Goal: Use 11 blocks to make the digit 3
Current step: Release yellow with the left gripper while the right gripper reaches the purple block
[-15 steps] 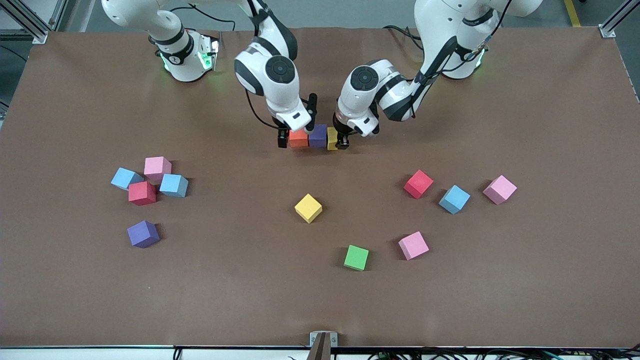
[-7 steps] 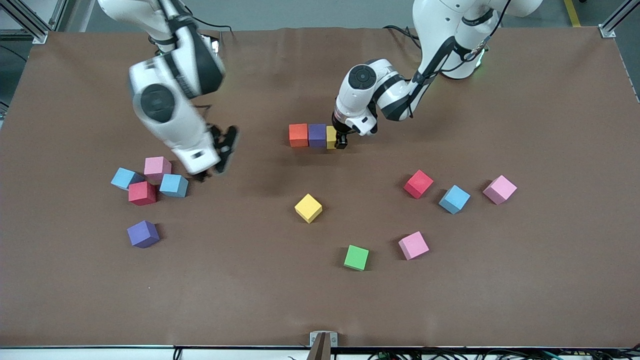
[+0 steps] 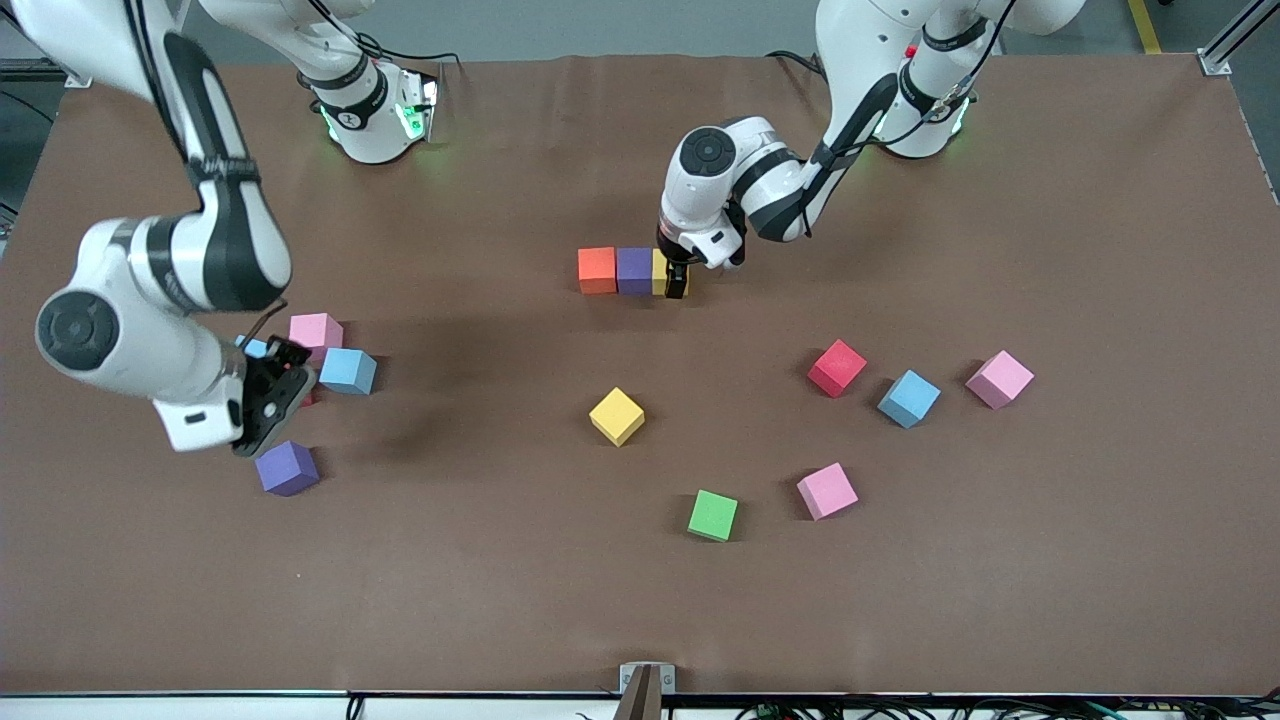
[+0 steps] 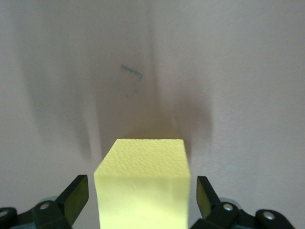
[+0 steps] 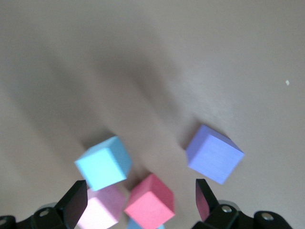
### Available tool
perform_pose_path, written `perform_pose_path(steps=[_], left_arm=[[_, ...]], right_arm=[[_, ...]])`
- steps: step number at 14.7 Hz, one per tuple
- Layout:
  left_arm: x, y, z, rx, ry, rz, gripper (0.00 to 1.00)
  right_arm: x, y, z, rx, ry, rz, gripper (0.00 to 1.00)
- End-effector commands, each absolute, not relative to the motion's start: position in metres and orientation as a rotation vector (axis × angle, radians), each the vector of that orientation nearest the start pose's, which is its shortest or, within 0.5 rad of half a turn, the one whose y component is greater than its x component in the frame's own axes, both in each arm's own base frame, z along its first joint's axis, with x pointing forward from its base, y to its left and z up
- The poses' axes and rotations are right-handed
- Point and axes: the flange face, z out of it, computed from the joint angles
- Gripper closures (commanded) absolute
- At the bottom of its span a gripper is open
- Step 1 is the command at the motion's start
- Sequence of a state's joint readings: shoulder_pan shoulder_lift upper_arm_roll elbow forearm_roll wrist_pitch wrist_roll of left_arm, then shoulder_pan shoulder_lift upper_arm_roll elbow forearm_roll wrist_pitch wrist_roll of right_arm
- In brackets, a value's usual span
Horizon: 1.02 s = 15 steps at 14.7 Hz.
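Three blocks touch in a row at mid-table: orange (image 3: 597,270), purple (image 3: 634,270) and yellow (image 3: 660,272). My left gripper (image 3: 672,276) is down at the yellow block (image 4: 143,186), open, with a gap between each finger and the block. My right gripper (image 3: 272,395) hangs open over a cluster of blocks toward the right arm's end: pink (image 3: 315,330), light blue (image 3: 347,370), and a red one (image 5: 150,205) that the hand mostly hides in the front view. A purple block (image 3: 287,468) lies just nearer the front camera.
Loose blocks lie nearer the front camera than the row: yellow (image 3: 617,416), green (image 3: 713,515), pink (image 3: 827,490). Toward the left arm's end lie red (image 3: 837,367), light blue (image 3: 908,398) and pink (image 3: 999,379).
My left gripper has opened and let go of the yellow block at the row's end. My right arm has swung from the orange block to over the cluster.
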<state>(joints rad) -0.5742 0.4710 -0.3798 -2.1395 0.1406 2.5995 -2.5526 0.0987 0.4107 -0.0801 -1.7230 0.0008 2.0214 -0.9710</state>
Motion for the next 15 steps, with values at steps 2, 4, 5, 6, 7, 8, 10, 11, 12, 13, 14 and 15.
perform_pose_path(steps=[2, 4, 5, 6, 7, 8, 10, 11, 12, 13, 14, 15], left_arm=[[0.355, -0.485, 0.250, -2.258, -2.131, 0.065, 0.00], [0.371, -0.494, 0.275, -2.236, -2.138, 0.049, 0.00], [0.379, -0.498, 0.288, -2.228, -2.141, 0.041, 0.00], [0.387, -0.502, 0.305, -2.219, -2.140, 0.029, 0.00], [0.394, -0.506, 0.318, -2.213, -2.140, 0.027, 0.00], [0.405, -0.509, 0.331, -2.219, -2.142, 0.029, 0.00], [0.431, -0.512, 0.343, -2.248, -2.148, 0.046, 0.00], [0.447, -0.512, 0.344, -2.276, -2.141, 0.058, 0.00], [0.466, -0.512, 0.339, -2.304, -2.129, 0.082, 0.02], [0.481, -0.515, 0.332, -2.332, -2.111, 0.104, 0.05], [0.503, -0.513, 0.328, -2.368, -2.100, 0.109, 0.07], [0.519, -0.516, 0.325, -2.431, -2.067, 0.112, 0.08]], right_arm=[[0.682, -0.017, 0.309, -2.785, -1.370, 0.168, 0.00], [0.691, -0.036, 0.297, -2.814, -1.332, 0.124, 0.00], [0.694, -0.036, 0.291, -2.823, -1.316, 0.082, 0.00], [0.695, -0.037, 0.291, -2.830, -1.303, 0.063, 0.00], [0.696, -0.040, 0.287, -2.862, -1.230, 0.063, 0.00], [0.695, -0.047, 0.279, -2.904, -1.110, 0.069, 0.00], [0.695, -0.052, 0.270, -2.915, -0.988, 0.059, 0.00], [0.697, -0.051, 0.262, -2.912, -0.985, 0.062, 0.00], [0.702, -0.055, 0.258, -2.920, -0.979, 0.042, 0.00], [0.701, -0.060, 0.252, -2.921, -0.961, 0.043, 0.00], [0.700, -0.063, 0.245, -2.919, -0.951, 0.057, 0.00], [0.700, -0.063, 0.240, -2.917, -0.952, 0.067, 0.00]])
